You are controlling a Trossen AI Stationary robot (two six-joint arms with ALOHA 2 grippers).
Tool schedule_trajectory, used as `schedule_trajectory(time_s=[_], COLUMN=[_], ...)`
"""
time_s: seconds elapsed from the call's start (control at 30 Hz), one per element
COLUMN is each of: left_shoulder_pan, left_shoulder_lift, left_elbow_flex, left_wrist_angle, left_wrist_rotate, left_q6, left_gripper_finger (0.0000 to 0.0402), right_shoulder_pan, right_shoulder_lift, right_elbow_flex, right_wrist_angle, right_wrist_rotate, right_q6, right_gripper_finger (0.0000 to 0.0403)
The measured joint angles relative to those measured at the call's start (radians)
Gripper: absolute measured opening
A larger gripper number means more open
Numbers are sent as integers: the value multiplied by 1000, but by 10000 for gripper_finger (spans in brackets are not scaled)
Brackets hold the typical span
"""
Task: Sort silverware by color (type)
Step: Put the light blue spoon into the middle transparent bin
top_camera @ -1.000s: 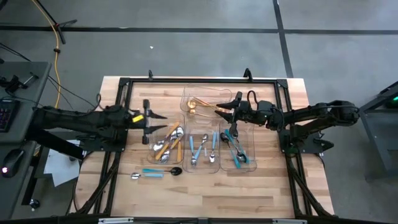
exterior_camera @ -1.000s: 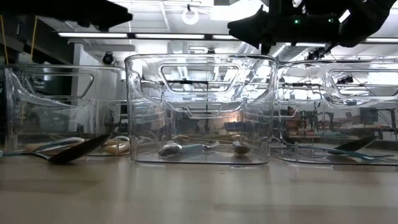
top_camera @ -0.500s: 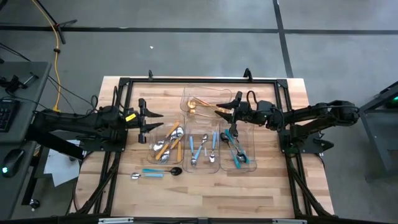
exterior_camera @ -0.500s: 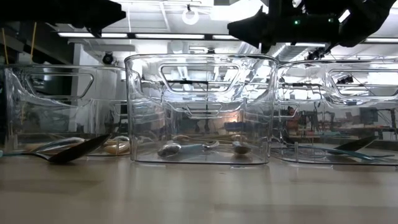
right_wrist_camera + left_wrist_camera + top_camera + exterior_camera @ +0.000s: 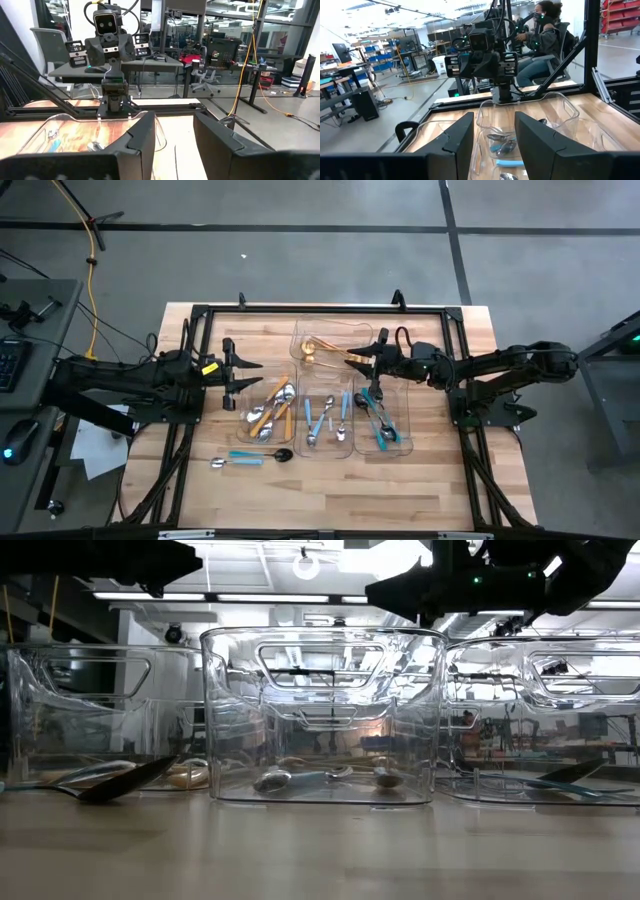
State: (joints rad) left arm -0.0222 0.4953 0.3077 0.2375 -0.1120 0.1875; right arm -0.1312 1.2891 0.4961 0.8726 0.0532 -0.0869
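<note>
Both tools hover above the clear trays, fingers spread, holding nothing.

Left tool sits beside the orange-handled tray; right tool hangs over the gold-cutlery tray. Light-blue-handled pieces and teal-handled pieces lie in their trays. One blue-handled spoon and one dark spoon lie loose on the counter.

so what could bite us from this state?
1. The light-blue-handled spoon and dark spoon lie loose on the wooden table, close together; grabbing one may nudge the other.
2. Both open grippers, left gripper and right gripper, hover near the clear plastic trays; a low approach could clip a tray wall.
</note>
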Motion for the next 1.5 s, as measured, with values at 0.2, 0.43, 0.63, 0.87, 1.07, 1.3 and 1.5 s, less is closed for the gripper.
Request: schedule_trajectory(time_s=[0.2,0.43,0.63,0.87,1.07,1.3,1.5], left_shoulder_pan=[0,0,0,0,-33,-235,-509], left_shoulder_lift=[0,1,19,48,88,172,328], left_elbow_flex=[0,0,0,0,43,183,299], left_wrist_angle=[0,0,0,2,19,-222,-437], left_wrist_rotate=[0,0,18,20,113,197,63], left_q6=[0,-5,-24,-14,-87,-193,-414], left_gripper_finger=[133,133,133,133,133,133,133], right_shoulder_pan=[0,0,0,0,0,0,0], right_shoulder_lift=[0,0,0,0,0,0,0], right_elbow_flex=[0,0,0,0,0,0,0], right_wrist_angle=[3,3,3,4,7,7,-2], right_wrist_rotate=[0,0,0,0,0,0,0], right_q6=[0,0,0,0,0,0,0], right_gripper_finger=[118,118,118,118,118,118,118])
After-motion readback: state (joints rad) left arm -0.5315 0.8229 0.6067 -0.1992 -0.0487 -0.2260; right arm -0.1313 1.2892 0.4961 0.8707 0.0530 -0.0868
